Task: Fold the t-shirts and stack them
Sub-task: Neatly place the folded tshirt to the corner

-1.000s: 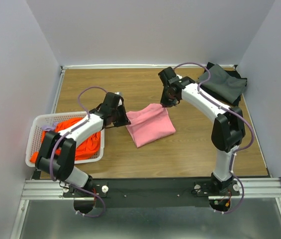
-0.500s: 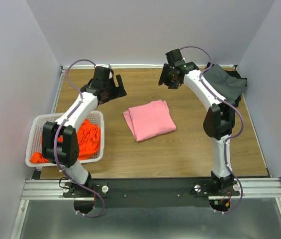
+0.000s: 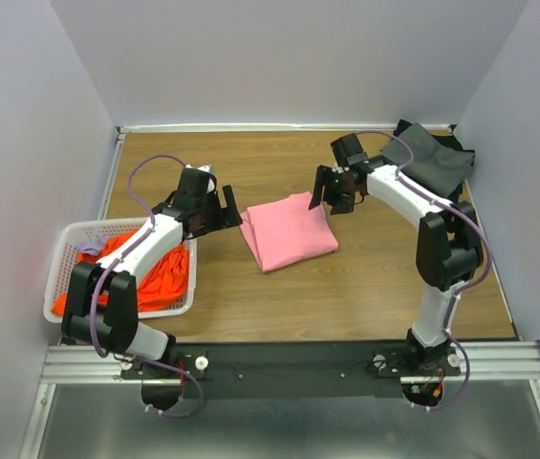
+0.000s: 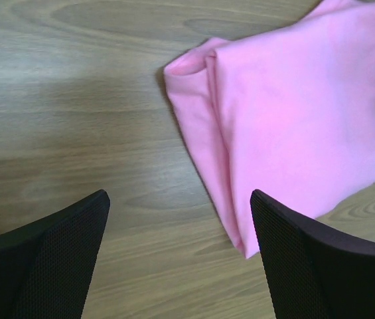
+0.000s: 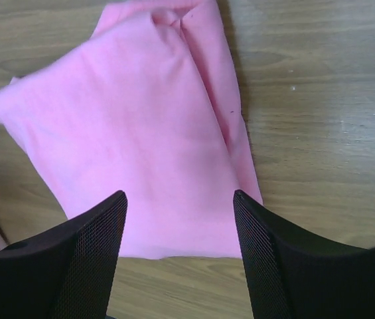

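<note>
A light pink t-shirt [image 3: 287, 232] lies folded into a rectangle on the wooden table, also filling the left wrist view [image 4: 300, 106] and the right wrist view [image 5: 141, 126]. My left gripper [image 3: 226, 209] hovers open just left of the shirt, nothing between its fingers. On the shirt's far right side my right gripper [image 3: 332, 191] hangs open over its edge, holding nothing. An orange t-shirt [image 3: 155, 268] lies crumpled in the white basket [image 3: 63, 256]. Dark grey t-shirts [image 3: 432, 158] sit piled at the far right corner.
The basket stands at the left near edge of the table, under my left arm. White walls close the table on three sides. A black rail [image 3: 289, 359] carries both arm bases along the near edge.
Both grippers opened and let go of the pink shirt, lifted away to the far side, then came back down beside the now folded shirt.
</note>
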You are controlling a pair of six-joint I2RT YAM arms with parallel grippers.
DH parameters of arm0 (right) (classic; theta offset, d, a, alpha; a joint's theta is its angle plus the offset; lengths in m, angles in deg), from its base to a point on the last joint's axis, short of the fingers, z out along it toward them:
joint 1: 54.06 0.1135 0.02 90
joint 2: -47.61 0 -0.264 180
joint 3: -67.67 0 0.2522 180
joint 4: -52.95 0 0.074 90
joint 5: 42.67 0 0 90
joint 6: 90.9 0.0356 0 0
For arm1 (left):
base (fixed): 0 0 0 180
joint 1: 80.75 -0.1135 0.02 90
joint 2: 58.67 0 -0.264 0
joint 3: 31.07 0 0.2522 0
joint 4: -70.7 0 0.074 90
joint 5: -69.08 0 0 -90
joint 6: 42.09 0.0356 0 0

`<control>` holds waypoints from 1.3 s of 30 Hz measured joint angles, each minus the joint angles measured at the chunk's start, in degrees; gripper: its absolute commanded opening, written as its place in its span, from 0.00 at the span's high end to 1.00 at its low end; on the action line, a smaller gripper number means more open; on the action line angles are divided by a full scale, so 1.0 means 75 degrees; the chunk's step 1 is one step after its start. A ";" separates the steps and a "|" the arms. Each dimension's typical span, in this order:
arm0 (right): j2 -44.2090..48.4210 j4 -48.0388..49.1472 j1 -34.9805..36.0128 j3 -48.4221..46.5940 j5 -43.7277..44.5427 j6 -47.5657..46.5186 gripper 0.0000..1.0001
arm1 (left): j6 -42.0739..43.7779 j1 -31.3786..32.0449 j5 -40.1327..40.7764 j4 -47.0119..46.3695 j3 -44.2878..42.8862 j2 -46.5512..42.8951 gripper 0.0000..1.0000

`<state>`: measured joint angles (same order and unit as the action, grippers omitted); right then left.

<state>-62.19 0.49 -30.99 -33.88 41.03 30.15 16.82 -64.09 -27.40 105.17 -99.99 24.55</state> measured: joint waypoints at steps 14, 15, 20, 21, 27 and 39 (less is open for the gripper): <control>0.0356 0.1274 -0.1262 0.1294 -0.2369 -0.0857 0.28 | -0.0125 0.0396 -0.0667 -0.0950 0.0711 0.0402 0.05; 0.0353 0.1317 -0.1326 0.1294 -0.2460 -0.0912 0.28 | -0.0125 0.0425 -0.0667 -0.0965 0.0676 0.0478 0.05; 0.0277 0.1469 -0.1556 0.1294 -0.3037 -0.1320 0.28 | -0.0125 0.0562 -0.0688 -0.1040 0.0408 0.0979 0.05; 0.0210 0.1501 -0.1591 0.1294 -0.3133 -0.1393 0.29 | -0.0125 0.0586 -0.0691 -0.1067 0.0393 0.1055 0.05; -0.0332 0.1577 -0.1644 0.1309 -0.3579 -0.1763 0.29 | -0.0201 0.0595 -0.0758 -0.1157 0.0338 0.1480 0.06; -0.1008 0.1623 -0.1679 0.1265 -0.4258 -0.2279 0.30 | -0.0300 0.0597 -0.1029 -0.1559 -0.0111 0.2136 0.32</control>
<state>-69.76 12.67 -43.58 -24.39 9.09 13.06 14.56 -59.61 -35.12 93.47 -100.82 40.57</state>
